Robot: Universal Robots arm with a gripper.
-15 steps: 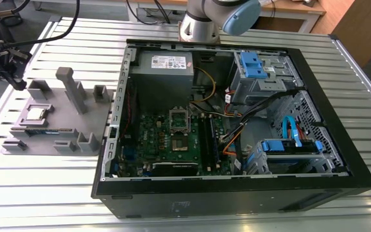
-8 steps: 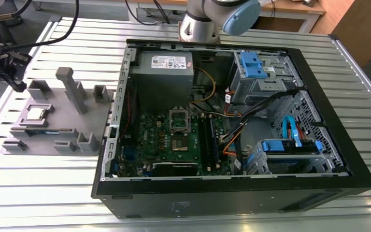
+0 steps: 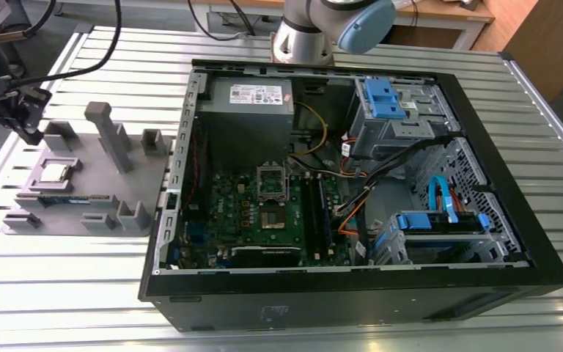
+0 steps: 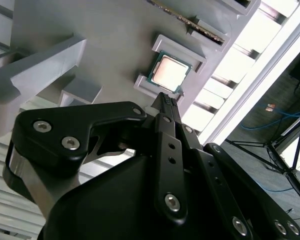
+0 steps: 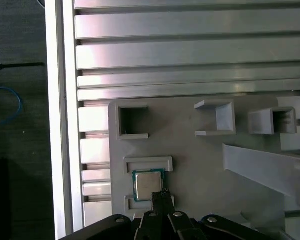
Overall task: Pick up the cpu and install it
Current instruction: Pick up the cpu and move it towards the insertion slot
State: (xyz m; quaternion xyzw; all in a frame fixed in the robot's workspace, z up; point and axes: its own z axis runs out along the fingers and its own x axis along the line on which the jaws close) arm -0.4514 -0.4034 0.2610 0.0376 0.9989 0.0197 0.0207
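The cpu (image 3: 55,172) is a small silvery square chip lying flat in a recess of the grey holder block (image 3: 86,194) at the exterior view's left. My black gripper (image 3: 33,132) hangs above the far end of that block, apart from the chip. In both wrist views the cpu (image 4: 170,70) (image 5: 149,184) lies just beyond the fingertips (image 4: 168,101), which are pressed together with nothing between them. The gripper (image 5: 162,194) overlaps the chip's edge in the first wrist view. The open socket (image 3: 272,183) sits on the green motherboard inside the computer case (image 3: 360,290).
The holder block carries several upright grey posts (image 3: 111,136) and a green memory stick (image 3: 61,198) near the chip. The open case holds a grey power supply (image 3: 250,99), blue drive cages (image 3: 384,99) and loose cables. A ribbed metal table (image 3: 47,286) lies underneath.
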